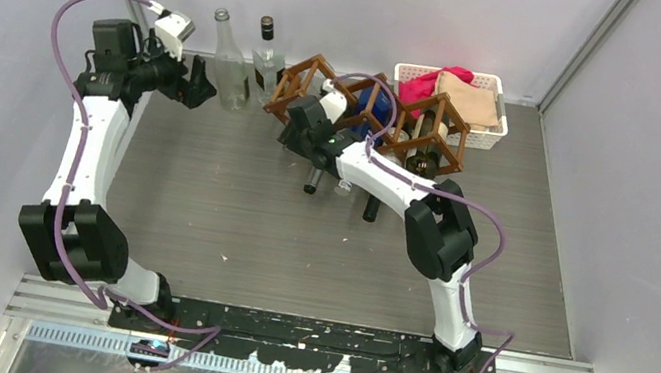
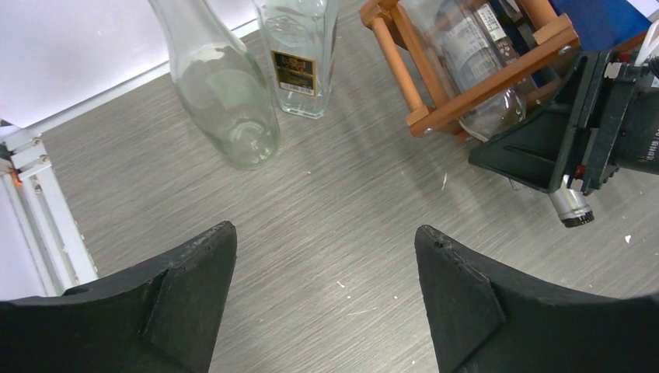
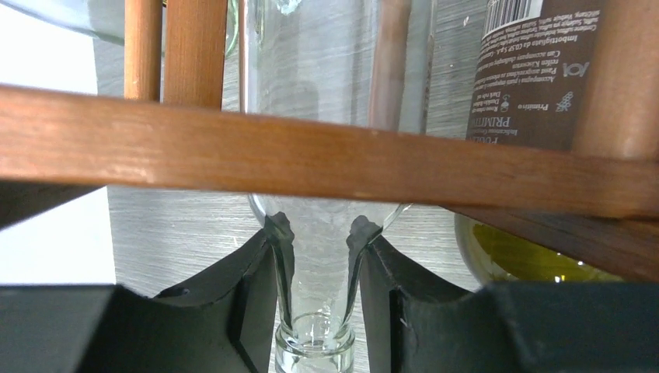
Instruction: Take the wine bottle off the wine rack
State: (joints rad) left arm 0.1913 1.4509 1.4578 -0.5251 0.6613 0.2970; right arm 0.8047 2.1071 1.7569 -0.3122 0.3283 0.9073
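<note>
**Neck pinched, bottle not yet out of its cell**

Well left of the wine rack (image 1: 300, 73), the left gripper (image 2: 326, 299) hung spread over bare table, pinching nothing. Just left of the rack stood a tall clear bottle (image 1: 225, 63) and a black-capped bottle (image 1: 267, 56), both upright. In the rack's left end cell lay the wine bottle (image 3: 319, 101) — clear glass, seemingly empty, neck toward the arms. The right gripper (image 3: 319, 264) pinched that neck from both sides, just above the lip. Empty glass should be fairly light, but it is stiff, slick and breakable. The neck flares under the fingers, so a straight pull along the cell seemed the safest way out. The cell to the right held a dark labelled bottle (image 3: 536, 70). Just behind the rack's right end, the white basket (image 1: 481, 139) held a red cloth (image 1: 424, 86) and a tan cloth (image 1: 468, 98).
</note>
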